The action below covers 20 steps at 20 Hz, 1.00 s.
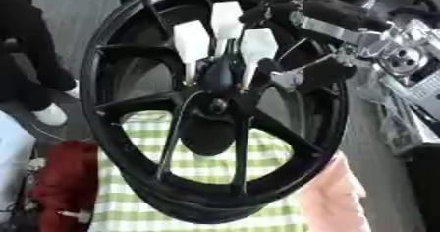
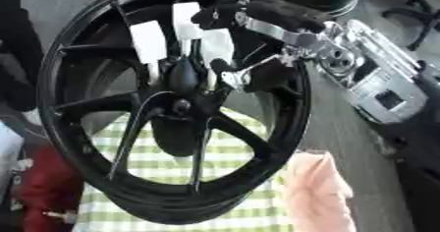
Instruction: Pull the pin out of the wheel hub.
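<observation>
— Though it fills the view, what's the wheel hub (image 1: 215, 105) like?
— Black, spoked, lying flat; white-headed pins standing in the hub. No readable writing.
— And the right hand (image 2: 225, 73)?
— Fingers curled at the hub; pins visible.

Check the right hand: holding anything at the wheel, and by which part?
Cannot tell. Right hand reaches over the wheel rim toward the hub; white-headed pins visible there.
</observation>
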Each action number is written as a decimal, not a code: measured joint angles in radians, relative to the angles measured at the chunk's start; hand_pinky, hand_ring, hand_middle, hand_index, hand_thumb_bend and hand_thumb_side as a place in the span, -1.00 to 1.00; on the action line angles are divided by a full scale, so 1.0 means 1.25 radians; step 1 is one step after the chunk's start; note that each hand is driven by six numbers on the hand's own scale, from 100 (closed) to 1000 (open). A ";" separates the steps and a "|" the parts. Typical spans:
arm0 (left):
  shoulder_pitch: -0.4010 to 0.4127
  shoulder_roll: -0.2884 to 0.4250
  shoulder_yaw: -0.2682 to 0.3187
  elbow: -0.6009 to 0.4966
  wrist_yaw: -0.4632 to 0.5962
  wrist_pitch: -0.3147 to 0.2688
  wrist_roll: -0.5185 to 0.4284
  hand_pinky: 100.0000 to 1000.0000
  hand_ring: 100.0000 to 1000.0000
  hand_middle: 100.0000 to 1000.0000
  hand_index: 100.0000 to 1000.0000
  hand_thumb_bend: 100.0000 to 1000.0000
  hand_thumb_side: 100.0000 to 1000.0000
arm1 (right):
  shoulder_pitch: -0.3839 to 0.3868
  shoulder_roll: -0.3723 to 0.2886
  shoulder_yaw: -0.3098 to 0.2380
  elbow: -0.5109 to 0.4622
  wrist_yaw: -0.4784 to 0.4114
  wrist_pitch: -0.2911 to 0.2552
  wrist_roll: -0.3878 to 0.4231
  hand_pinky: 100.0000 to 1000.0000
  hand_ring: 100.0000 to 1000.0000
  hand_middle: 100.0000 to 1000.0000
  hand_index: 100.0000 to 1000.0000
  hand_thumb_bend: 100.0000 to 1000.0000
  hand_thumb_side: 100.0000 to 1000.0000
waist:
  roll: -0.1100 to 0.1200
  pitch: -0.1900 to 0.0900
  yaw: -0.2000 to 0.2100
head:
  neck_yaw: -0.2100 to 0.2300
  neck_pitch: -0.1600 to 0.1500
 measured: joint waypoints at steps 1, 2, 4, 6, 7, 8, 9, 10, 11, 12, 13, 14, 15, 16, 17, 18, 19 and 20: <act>0.000 0.000 0.000 0.000 0.000 0.000 0.000 0.12 0.13 0.54 0.48 -0.78 0.67 | 0.001 0.000 0.000 0.000 0.003 0.000 0.000 0.99 0.86 0.60 0.84 -0.96 -0.77 | 0.000 0.000 0.000 | 0.000 0.000; 0.000 0.000 0.000 0.000 0.000 0.000 0.000 0.12 0.13 0.54 0.48 -0.79 0.67 | 0.003 0.000 0.000 0.000 0.005 0.001 -0.001 0.99 0.86 0.60 0.84 -0.96 -0.77 | 0.000 0.001 0.000 | 0.000 0.000; 0.000 0.000 0.000 0.000 0.000 0.001 -0.001 0.12 0.13 0.54 0.48 -0.79 0.67 | 0.003 -0.001 -0.001 0.000 0.010 0.003 -0.004 0.99 0.86 0.60 0.84 -0.95 -0.76 | 0.000 0.002 0.000 | -0.002 0.000; 0.000 0.000 0.000 0.000 0.000 0.001 -0.001 0.12 0.13 0.54 0.47 -0.79 0.67 | 0.003 -0.001 -0.002 0.000 0.012 0.005 -0.006 0.99 0.86 0.60 0.84 -0.95 -0.76 | 0.000 0.002 0.000 | -0.003 0.000; 0.000 0.000 0.000 0.000 0.000 0.001 -0.001 0.12 0.13 0.54 0.47 -0.79 0.67 | 0.003 -0.001 -0.002 0.000 0.014 0.006 -0.007 0.99 0.86 0.61 0.84 -0.95 -0.76 | 0.000 0.002 0.000 | -0.004 0.000; 0.000 0.000 0.000 0.000 0.000 0.002 -0.002 0.12 0.13 0.54 0.47 -0.79 0.67 | 0.003 -0.001 -0.003 0.001 0.016 0.007 -0.009 0.99 0.86 0.61 0.84 -0.95 -0.76 | 0.000 0.003 0.001 | -0.006 0.000; 0.000 0.000 0.000 0.000 0.000 0.002 -0.002 0.12 0.13 0.54 0.47 -0.79 0.67 | 0.003 -0.001 -0.004 0.001 0.017 0.007 -0.010 0.99 0.86 0.61 0.84 -0.95 -0.76 | 0.000 0.003 0.001 | -0.006 0.000; 0.000 0.000 0.000 0.000 0.000 0.002 -0.002 0.12 0.13 0.54 0.47 -0.79 0.68 | 0.003 -0.002 -0.004 0.001 0.018 0.007 -0.012 0.99 0.86 0.61 0.84 -0.95 -0.76 | 0.000 0.004 0.002 | -0.007 0.000; 0.000 0.000 0.000 0.000 0.000 0.002 -0.002 0.12 0.13 0.54 0.47 -0.79 0.68 | 0.003 -0.002 -0.004 0.001 0.018 0.007 -0.014 0.99 0.86 0.61 0.84 -0.94 -0.76 | 0.000 0.005 0.002 | -0.008 0.000; 0.000 0.000 -0.001 0.000 0.000 0.002 -0.003 0.12 0.13 0.54 0.47 -0.79 0.68 | 0.003 -0.002 -0.004 0.002 0.019 0.007 -0.015 0.99 0.87 0.61 0.84 -0.94 -0.76 | 0.000 0.006 0.002 | -0.009 0.000; 0.000 0.000 -0.001 0.000 0.000 0.003 -0.003 0.12 0.13 0.54 0.47 -0.79 0.68 | 0.003 -0.002 -0.004 0.003 0.019 0.007 -0.017 0.99 0.87 0.62 0.85 -0.95 -0.77 | 0.000 0.007 0.003 | -0.010 0.000; 0.000 0.000 -0.002 0.000 0.000 0.003 -0.003 0.12 0.13 0.54 0.47 -0.79 0.68 | 0.003 -0.002 -0.004 0.005 0.019 0.007 -0.019 0.99 0.88 0.62 0.85 -0.95 -0.77 | 0.000 0.008 0.003 | -0.010 0.000; 0.000 0.000 -0.003 0.001 0.000 0.003 -0.003 0.12 0.13 0.54 0.47 -0.79 0.68 | 0.003 -0.002 -0.005 0.006 0.019 0.007 -0.021 1.00 0.88 0.63 0.86 -0.95 -0.78 | 0.000 0.008 0.003 | -0.011 0.000; 0.000 0.000 -0.004 0.001 0.000 0.003 -0.004 0.12 0.13 0.54 0.46 -0.79 0.68 | 0.003 -0.003 -0.005 0.006 0.019 0.007 -0.022 1.00 0.90 0.64 0.86 -0.95 -0.77 | 0.000 0.008 0.003 | -0.012 0.000; 0.000 0.000 -0.004 0.001 0.000 0.003 -0.004 0.12 0.13 0.54 0.46 -0.79 0.68 | 0.003 -0.004 -0.005 0.007 0.019 0.007 -0.024 1.00 0.90 0.65 0.86 -0.95 -0.77 | 0.000 0.010 0.004 | -0.013 0.000; 0.000 0.000 -0.005 0.002 0.000 0.004 -0.005 0.12 0.13 0.54 0.46 -0.79 0.68 | 0.002 -0.004 -0.005 0.009 0.019 0.008 -0.025 1.00 0.90 0.65 0.86 -0.95 -0.77 | 0.000 0.012 0.005 | -0.013 0.000; 0.000 0.000 -0.005 0.003 0.000 0.004 -0.005 0.12 0.12 0.54 0.46 -0.80 0.68 | 0.002 -0.004 -0.005 0.011 0.019 0.008 -0.026 1.00 0.90 0.65 0.86 -0.94 -0.77 | 0.000 0.013 0.005 | -0.013 0.000; -0.001 0.000 -0.005 0.004 0.000 0.005 -0.006 0.12 0.12 0.53 0.46 -0.80 0.68 | 0.002 -0.004 -0.005 0.014 0.019 0.008 -0.027 0.99 0.90 0.65 0.86 -0.94 -0.76 | 0.000 0.014 0.006 | -0.014 -0.001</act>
